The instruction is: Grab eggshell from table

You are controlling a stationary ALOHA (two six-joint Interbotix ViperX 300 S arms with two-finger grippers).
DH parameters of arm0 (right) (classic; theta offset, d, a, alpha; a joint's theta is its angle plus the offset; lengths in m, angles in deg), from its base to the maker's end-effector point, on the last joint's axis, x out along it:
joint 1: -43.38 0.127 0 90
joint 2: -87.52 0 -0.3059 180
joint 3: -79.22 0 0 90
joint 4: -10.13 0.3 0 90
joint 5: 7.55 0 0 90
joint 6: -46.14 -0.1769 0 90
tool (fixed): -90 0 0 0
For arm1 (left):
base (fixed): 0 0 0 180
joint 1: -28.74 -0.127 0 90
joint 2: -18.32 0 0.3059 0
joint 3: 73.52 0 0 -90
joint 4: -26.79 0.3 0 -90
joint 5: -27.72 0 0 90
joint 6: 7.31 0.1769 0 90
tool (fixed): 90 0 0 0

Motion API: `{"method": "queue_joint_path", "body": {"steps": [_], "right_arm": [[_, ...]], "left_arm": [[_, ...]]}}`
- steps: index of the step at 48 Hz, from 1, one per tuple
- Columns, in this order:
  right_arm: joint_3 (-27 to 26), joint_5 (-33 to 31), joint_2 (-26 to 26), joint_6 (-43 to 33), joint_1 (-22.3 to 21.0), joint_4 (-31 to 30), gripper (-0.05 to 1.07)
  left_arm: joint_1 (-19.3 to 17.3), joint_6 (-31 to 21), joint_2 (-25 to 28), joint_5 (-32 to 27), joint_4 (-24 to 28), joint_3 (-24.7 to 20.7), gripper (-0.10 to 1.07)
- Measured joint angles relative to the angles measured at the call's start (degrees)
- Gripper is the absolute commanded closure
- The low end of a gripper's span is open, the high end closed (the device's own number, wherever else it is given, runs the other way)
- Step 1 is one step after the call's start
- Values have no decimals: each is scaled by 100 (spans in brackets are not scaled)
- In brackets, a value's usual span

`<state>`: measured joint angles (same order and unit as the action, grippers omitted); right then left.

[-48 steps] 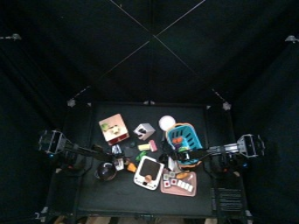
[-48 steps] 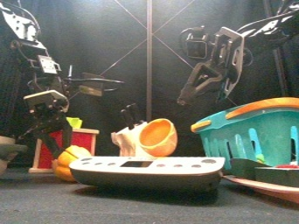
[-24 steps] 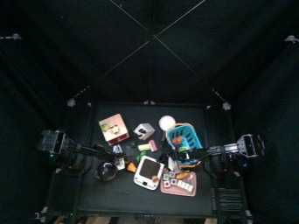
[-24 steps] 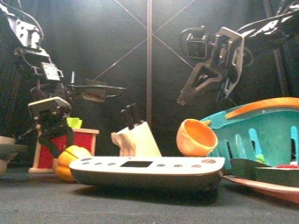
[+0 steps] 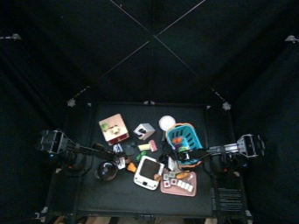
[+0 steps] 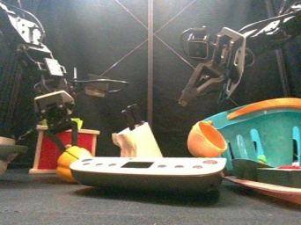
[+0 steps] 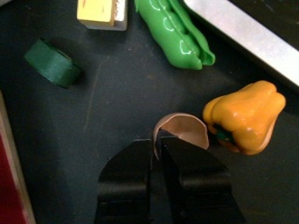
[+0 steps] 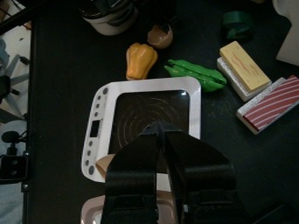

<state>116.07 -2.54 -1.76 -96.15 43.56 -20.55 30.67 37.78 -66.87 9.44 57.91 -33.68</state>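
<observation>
As far as the left wrist view lets me see, the left pincer is almost fully closed, and one thin edge of the eggshell goes down between the two jaw tips (so I read it as pinched, not only touched). The eggshell is a pale tan half shell with a lighter inside. It is at the left side of the worktop, just beside an orange bell pepper; I cannot tell if they touch. Farther out lies a green pea pod, apart from both. The right wrist view shows the same eggshell beyond the bell pepper, well apart from the right pincer. This pincer has its jaws pressed together with nothing between them. It hangs high over a white gadget, and a teal basket stands at that side.
</observation>
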Motion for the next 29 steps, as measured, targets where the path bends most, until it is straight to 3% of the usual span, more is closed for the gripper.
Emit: {"method": "queue_joint_path", "body": {"steps": [29], "right_arm": [[0, 0, -9, -9, 0, 0, 58]], "left_arm": [[0, 35, -299, -9, -9, 9, 50]]}}
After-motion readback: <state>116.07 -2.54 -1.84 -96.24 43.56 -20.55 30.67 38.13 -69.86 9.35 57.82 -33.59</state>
